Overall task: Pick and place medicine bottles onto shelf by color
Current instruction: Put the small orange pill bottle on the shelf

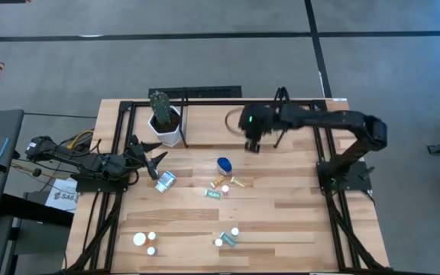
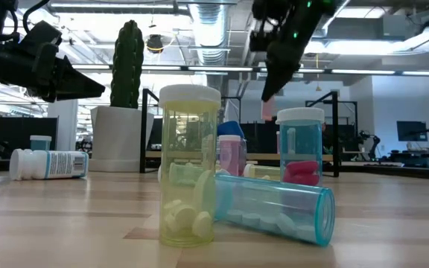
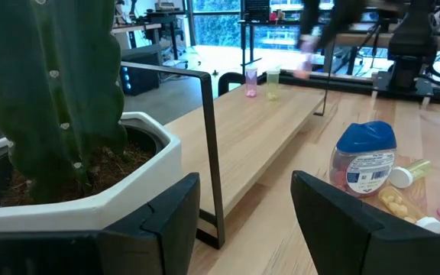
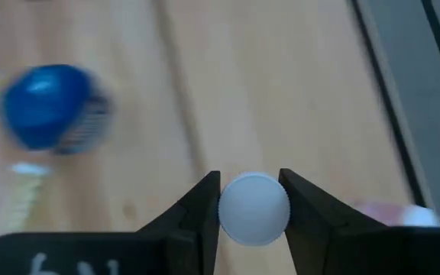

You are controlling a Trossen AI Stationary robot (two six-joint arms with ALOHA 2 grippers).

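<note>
Right up close in the low view, a yellow bottle point(image 2: 190, 165) is standing on the table point(image 1: 296, 221), and you can see white pills through its side. A teal bottle point(image 2: 274, 209) is lying on its side, touching it. Behind them a second teal bottle point(image 2: 300, 146) with a white cap is standing up with something pink inside. A round blue bottle point(image 1: 224, 164) is sitting near the middle of the table.

Over the shelf point(image 1: 212, 122), the right gripper point(image 4: 253, 205) is pinching a small bottle point(image 4: 253, 208) by its round white cap, one dark finger on each side. The bottle's body is hiding under the cap.

The left gripper point(image 3: 243, 221) is waiting above the table by the white pot point(image 3: 90, 191) with the cactus point(image 3: 48, 84), and its fingers are standing apart with nothing between them. Far down the shelf, a pink bottle point(image 3: 250, 80) and a yellow one point(image 3: 273, 82) are standing side by side.
</note>
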